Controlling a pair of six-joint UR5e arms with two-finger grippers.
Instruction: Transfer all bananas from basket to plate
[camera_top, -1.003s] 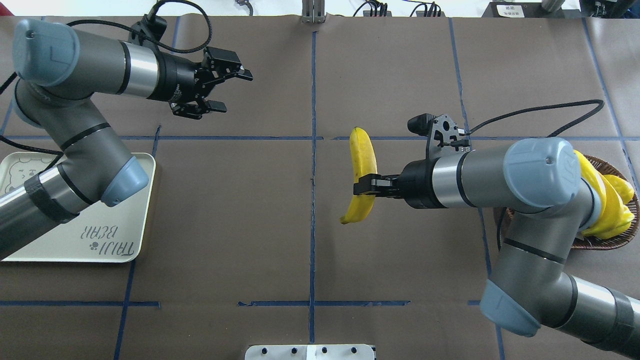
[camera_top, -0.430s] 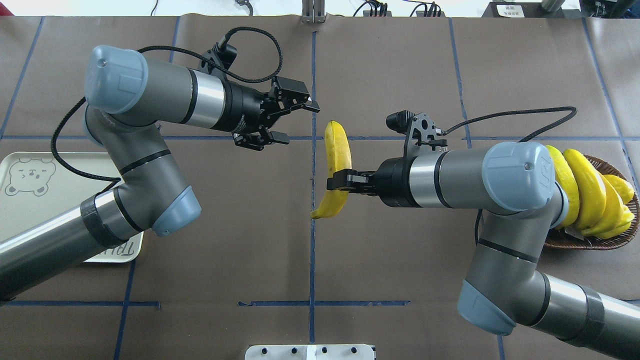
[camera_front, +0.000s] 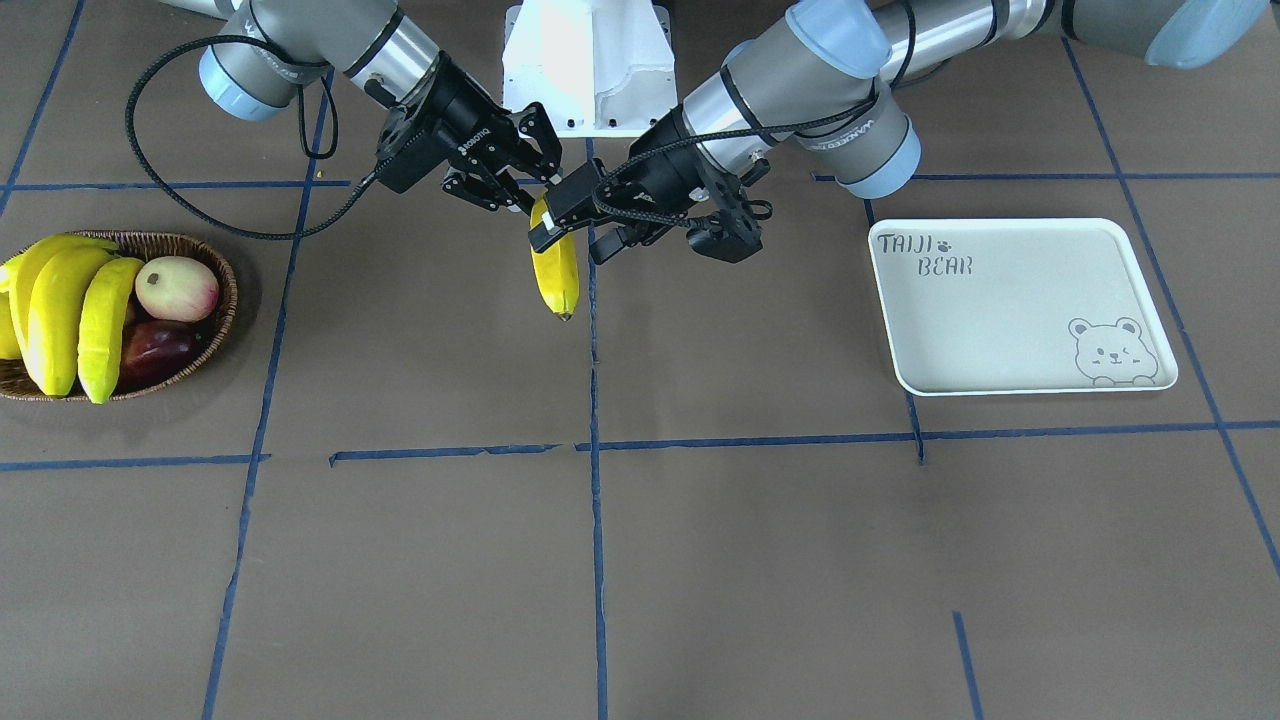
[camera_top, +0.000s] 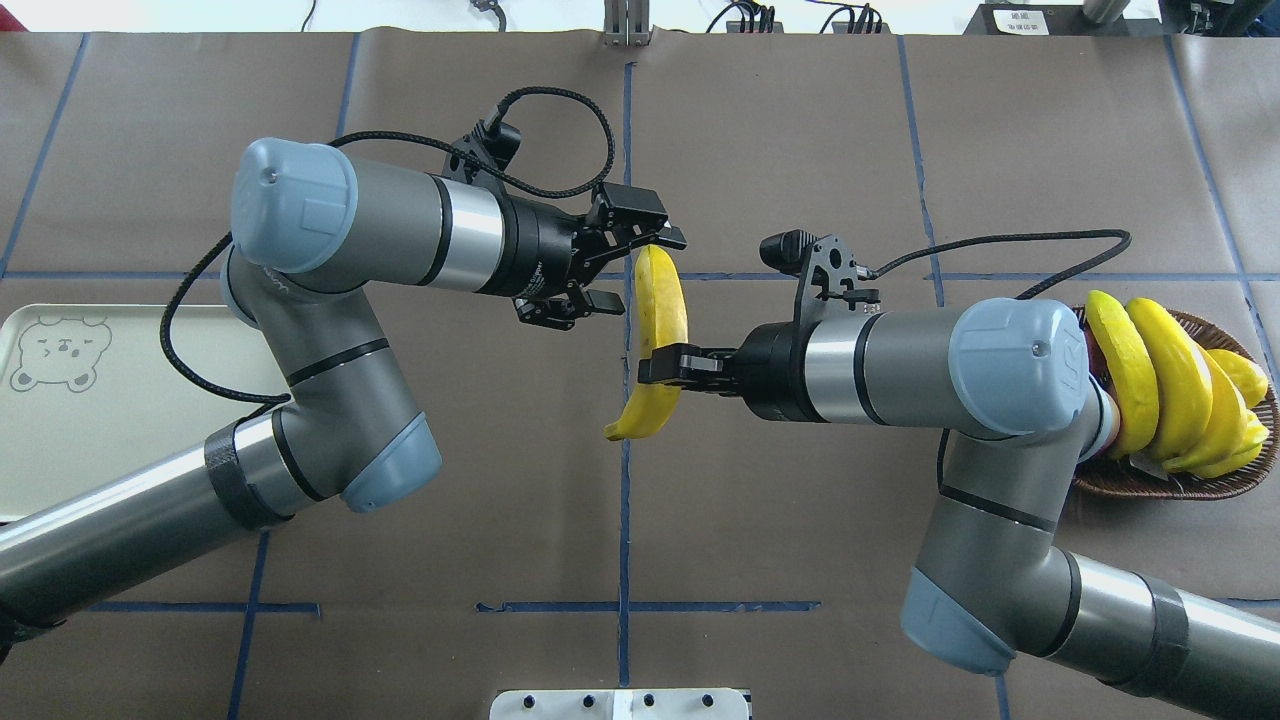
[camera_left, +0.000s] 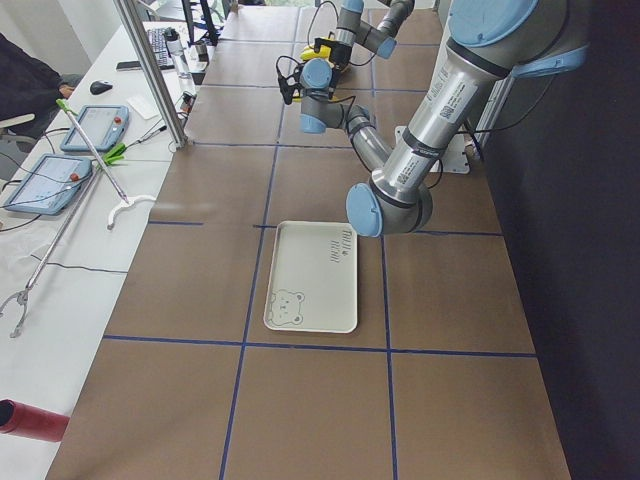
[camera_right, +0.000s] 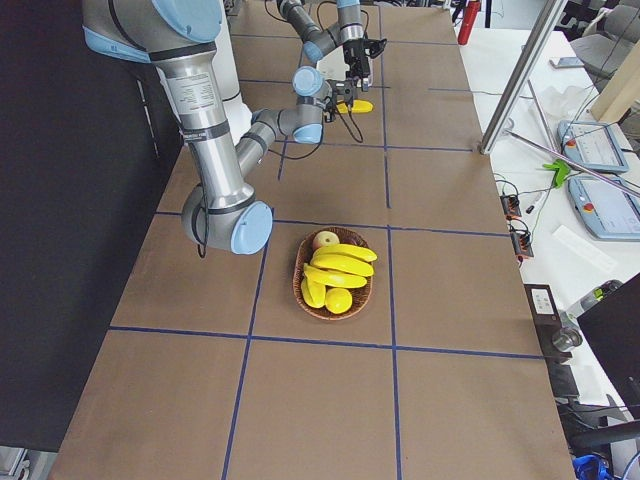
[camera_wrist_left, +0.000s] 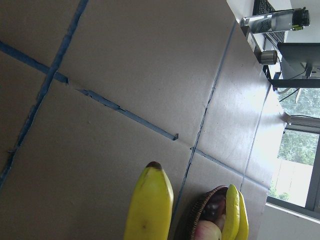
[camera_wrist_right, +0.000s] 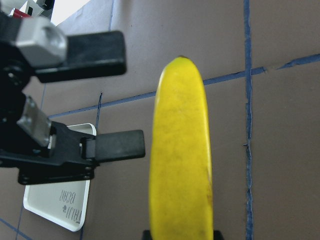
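**One banana held over mid-bench**

My right gripper (camera_top: 655, 365) is pinching a banana (camera_top: 662, 320) across its lower half and holds it above the bench (camera_top: 800, 130), over the centre blue tape line (camera_top: 624, 520). Its dark tip points away from me. My left gripper (camera_top: 637, 268) is spread wide just beside the banana's far end; I cannot tell whether either finger touches it. Three more bananas (camera_top: 1160, 370) lie side by side in the basket (camera_top: 1130, 482) at my right, with a pinkish round fruit (camera_front: 176, 287) and a dark red fruit (camera_front: 155, 345). The plate (camera_top: 60, 440) lies at my left, well apart from the held banana.
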